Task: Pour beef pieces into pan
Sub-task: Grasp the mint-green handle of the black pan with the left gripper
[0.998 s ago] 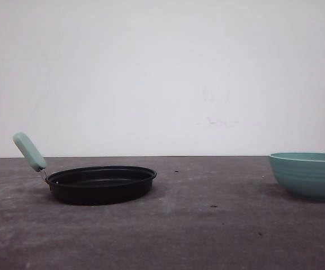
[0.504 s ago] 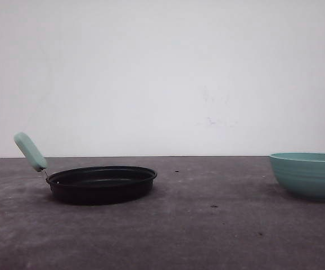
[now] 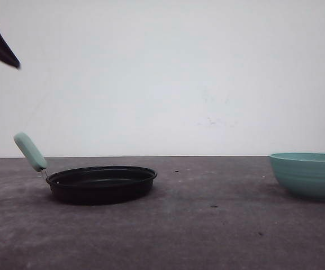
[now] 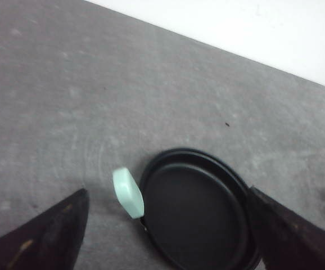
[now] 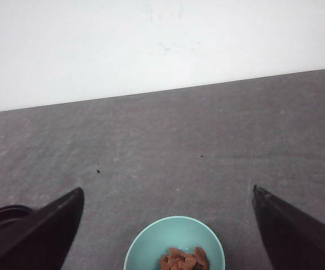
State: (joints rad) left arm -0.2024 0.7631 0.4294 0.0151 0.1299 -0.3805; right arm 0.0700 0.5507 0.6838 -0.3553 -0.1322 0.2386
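beef pieces (image 5: 183, 261): small heap in the teal bowl (image 5: 174, 243), between the right gripper (image 5: 168, 225) fingers, spread wide
pan (image 4: 196, 209): empty, between the left gripper (image 4: 165, 228) fingers, also wide apart, mint handle (image 4: 128, 192) nearer one finger

The pan (image 3: 100, 183) is black with a mint-green handle (image 3: 30, 151). The bowl (image 3: 307, 175) is teal. The beef pieces (image 5: 183, 260) are orange-brown. The surface (image 3: 207, 236) is grey.

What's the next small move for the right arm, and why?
Probably lower the right gripper onto the rim of the teal bowl to grasp it. Its jaws are spread wide with the bowl between and below them, the beef pieces sit inside it, and the pan looks empty. The left gripper hangs open over the pan.
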